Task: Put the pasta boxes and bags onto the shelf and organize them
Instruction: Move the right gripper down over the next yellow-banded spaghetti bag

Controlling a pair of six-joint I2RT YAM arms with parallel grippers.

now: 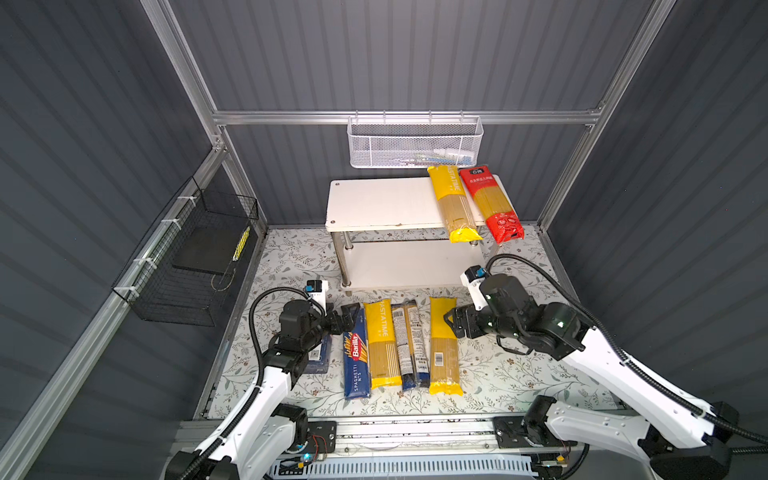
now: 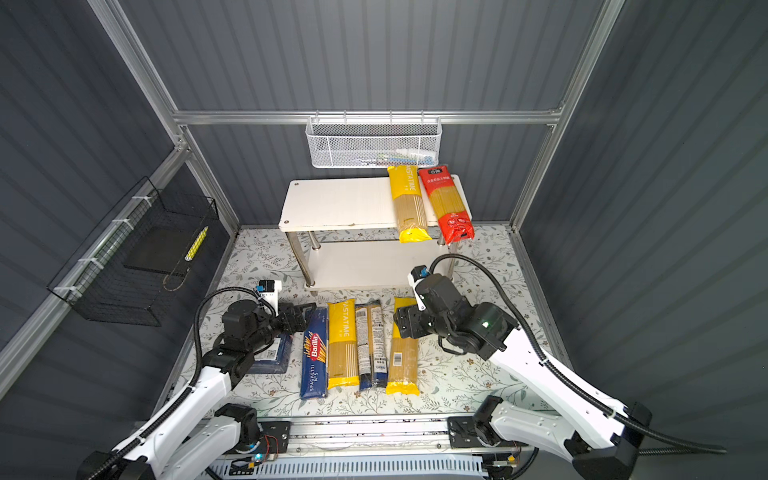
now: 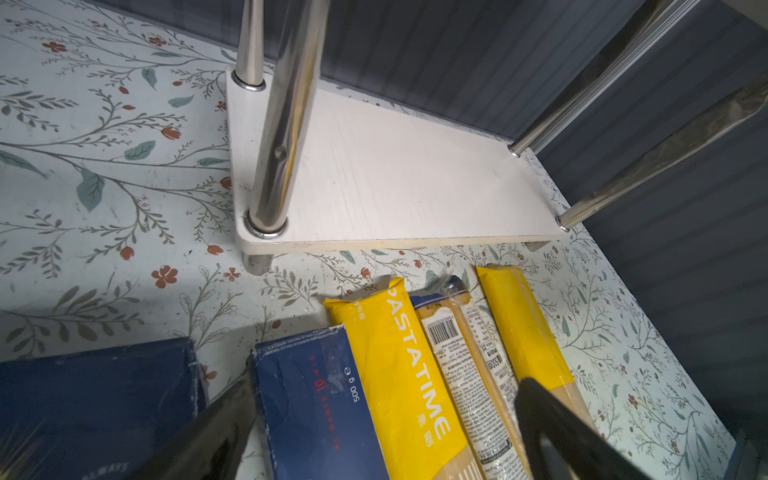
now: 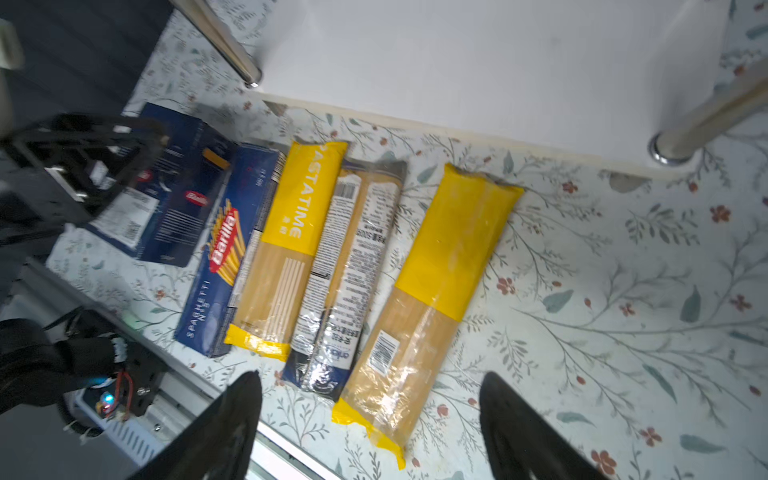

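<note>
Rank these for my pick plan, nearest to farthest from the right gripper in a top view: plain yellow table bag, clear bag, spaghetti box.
1. Plain yellow bag, under the right gripper.
2. Clear bag, just left of it.
3. Spaghetti box, farther left.

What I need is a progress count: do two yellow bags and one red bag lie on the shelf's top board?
Not quite: only one yellow bag lies beside the red bag on the shelf's top board, as both top views show.
</note>
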